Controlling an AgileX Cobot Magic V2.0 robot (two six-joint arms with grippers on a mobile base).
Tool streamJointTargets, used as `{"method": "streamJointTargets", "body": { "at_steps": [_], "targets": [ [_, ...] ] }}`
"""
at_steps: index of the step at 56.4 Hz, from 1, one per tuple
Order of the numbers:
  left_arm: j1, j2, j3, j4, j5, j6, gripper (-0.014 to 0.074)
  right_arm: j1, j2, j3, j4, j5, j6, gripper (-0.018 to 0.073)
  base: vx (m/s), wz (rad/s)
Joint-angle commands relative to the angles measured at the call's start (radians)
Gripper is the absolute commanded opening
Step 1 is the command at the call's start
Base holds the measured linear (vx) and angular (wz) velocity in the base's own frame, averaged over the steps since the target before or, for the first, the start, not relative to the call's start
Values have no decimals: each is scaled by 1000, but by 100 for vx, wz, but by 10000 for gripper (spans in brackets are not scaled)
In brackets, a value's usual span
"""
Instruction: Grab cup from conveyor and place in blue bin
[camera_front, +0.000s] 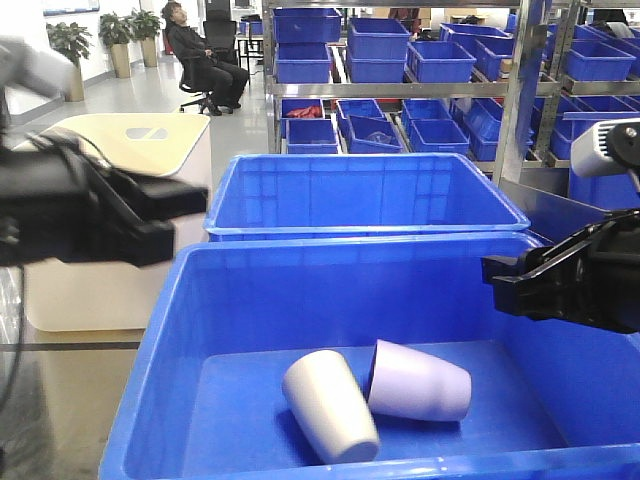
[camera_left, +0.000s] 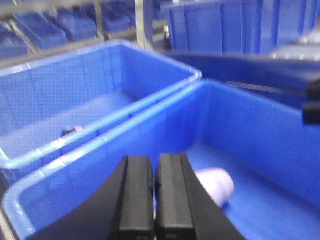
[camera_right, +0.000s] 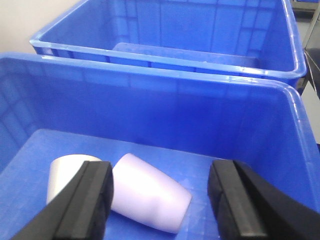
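Two cups lie on their sides on the floor of the blue bin (camera_front: 250, 300), touching each other: a cream cup (camera_front: 330, 405) and a lavender cup (camera_front: 420, 380). My right gripper (camera_front: 500, 283) hangs open above the bin's right side. In the right wrist view the gripper (camera_right: 160, 190) holds nothing, and the lavender cup (camera_right: 150, 197) and the cream cup (camera_right: 62, 172) lie below its wide-apart jaws. My left gripper (camera_front: 185, 215), blurred, hovers over the bin's left rim. In the left wrist view the gripper (camera_left: 155, 167) is shut and empty, to the left of the lavender cup (camera_left: 217, 185). The conveyor is out of view.
A second large blue tub (camera_front: 365, 195) stands directly behind the bin, rim against rim. Beyond it, steel shelving (camera_front: 520, 90) holds several smaller blue crates (camera_front: 440, 60). A cream counter (camera_front: 120, 150) is at the left, and a person sits in a chair (camera_front: 205, 60) far back.
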Motion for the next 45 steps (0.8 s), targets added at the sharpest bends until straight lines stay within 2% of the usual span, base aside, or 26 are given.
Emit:
{"method": "streamJointTargets", "body": {
  "at_steps": [1, 36, 42, 45],
  "targets": [
    [-6, -42, -34, -40, -67, -3, 139, -1, -22, -29, -9, -82, 0, 447, 0, 0],
    [-6, -42, -34, -37, -55, -4, 135, -1, -22, -29, -9, -76, 0, 382, 0, 0],
    [-7, -91, -15, 66, -49, -37, 135, -1, -22, -29, -9, -75, 0, 377, 0, 0],
    [-7, -158, 33, 114, -48, -124, 135, -1, -22, -29, -9, -75, 0, 375, 0, 0]
  ]
}}
